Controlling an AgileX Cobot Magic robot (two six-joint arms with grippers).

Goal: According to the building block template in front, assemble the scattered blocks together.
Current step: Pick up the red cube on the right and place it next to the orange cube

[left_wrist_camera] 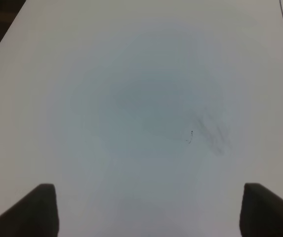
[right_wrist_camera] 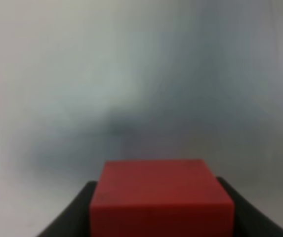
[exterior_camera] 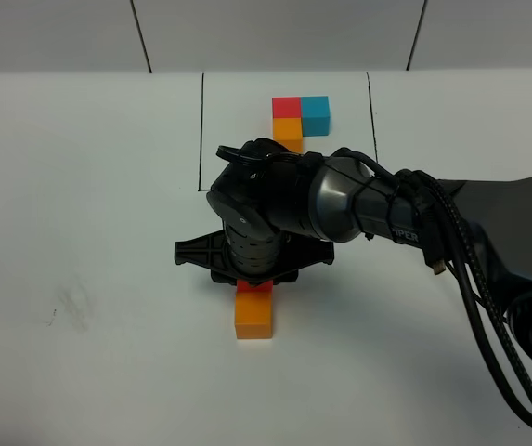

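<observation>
The building block template point(exterior_camera: 298, 119) lies at the back inside a thin black frame: red and cyan cubes side by side, with an orange cube in front of the red one. A loose orange cube point(exterior_camera: 253, 314) sits on the table. A loose red cube point(exterior_camera: 253, 287) sits right behind it, apparently touching. My right gripper point(exterior_camera: 253, 277) reaches across from the right and is shut on the red cube point(right_wrist_camera: 161, 202), with dark fingers point(right_wrist_camera: 67, 219) on both sides. The loose cyan cube is hidden. My left gripper point(left_wrist_camera: 148, 212) is open and empty over bare table.
The white table point(exterior_camera: 80, 204) has faint grey smudges point(exterior_camera: 66, 311) at the left, which also show in the left wrist view point(left_wrist_camera: 213, 131). The right arm and its cables point(exterior_camera: 460, 251) cover the right middle. A grey wall runs along the back.
</observation>
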